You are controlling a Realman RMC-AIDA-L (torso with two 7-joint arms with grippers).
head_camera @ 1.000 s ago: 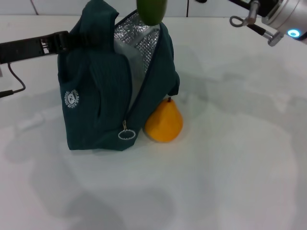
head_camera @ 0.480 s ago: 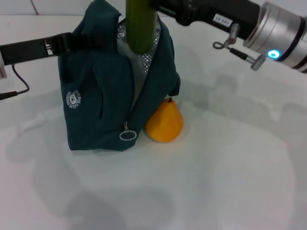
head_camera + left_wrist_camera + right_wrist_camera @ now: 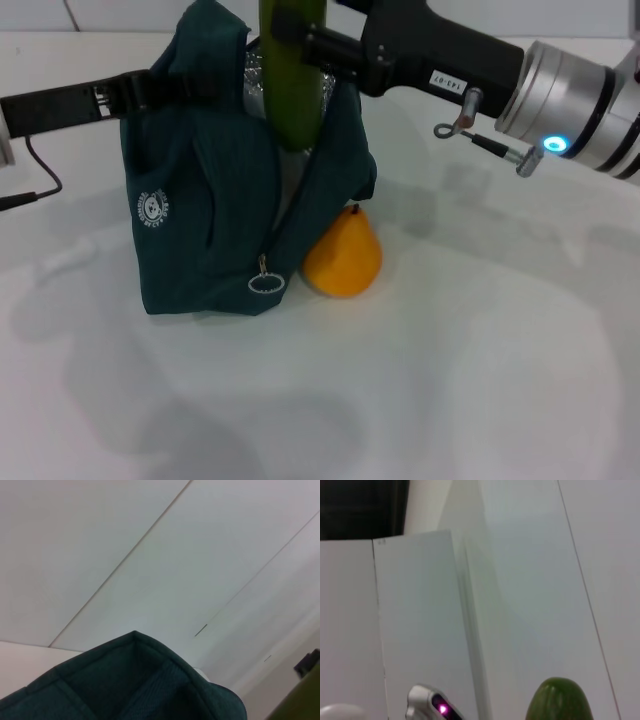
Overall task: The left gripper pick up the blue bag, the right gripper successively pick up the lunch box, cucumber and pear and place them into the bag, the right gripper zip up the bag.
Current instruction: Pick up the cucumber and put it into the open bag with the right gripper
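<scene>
The blue bag (image 3: pixel 205 220) stands upright on the white table, its top open and silver lining (image 3: pixel 252 75) showing. My left gripper (image 3: pixel 160 88) comes in from the left and is shut on the bag's upper handle edge; the bag's fabric (image 3: pixel 130 680) fills the bottom of the left wrist view. My right gripper (image 3: pixel 305 45) is shut on the cucumber (image 3: pixel 292 75), which hangs upright with its lower end inside the bag's mouth. The cucumber's end (image 3: pixel 560 702) also shows in the right wrist view. The pear (image 3: pixel 343 255) rests on the table against the bag's right side. The lunch box is hidden.
The zipper's ring pull (image 3: pixel 265 283) hangs low on the bag's front. A black cable (image 3: pixel 35 180) trails over the table's left edge. Bare table (image 3: pixel 480 350) lies in front and to the right of the bag.
My right arm has come in from the upper right and lowered, bringing the cucumber down from above the bag into its opening. The bag, pear and left arm stayed put.
</scene>
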